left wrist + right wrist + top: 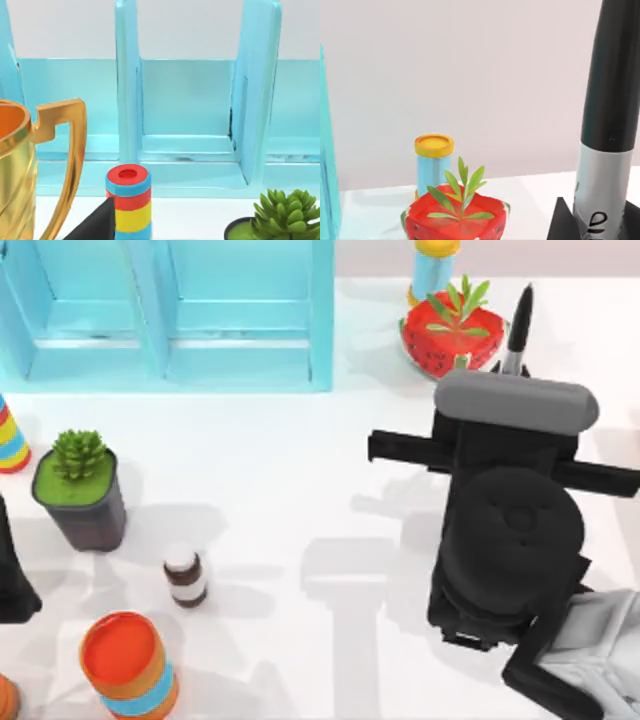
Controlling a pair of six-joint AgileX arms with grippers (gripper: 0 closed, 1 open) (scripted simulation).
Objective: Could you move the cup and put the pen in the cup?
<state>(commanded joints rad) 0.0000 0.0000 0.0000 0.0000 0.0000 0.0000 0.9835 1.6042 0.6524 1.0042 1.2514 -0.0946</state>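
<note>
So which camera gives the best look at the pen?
The right wrist view: the pen stands close up in the right claw, black body and grey label band plain. The top view shows its tip past the arm.

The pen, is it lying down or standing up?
Standing up. The pen rises nearly upright from the right gripper, its black end pointing up. In the top view it pokes out past the arm beside the watermelon pot.

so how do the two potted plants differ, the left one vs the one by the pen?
The succulent pot is a dark grey square planter; the watermelon pot is red with a green rim. The succulent is a compact green rosette; the watermelon pot's plant has long slim leaves. The succulent pot stands at the table's left; the watermelon pot stands far right, beside the pen. Both stand upright.
</note>
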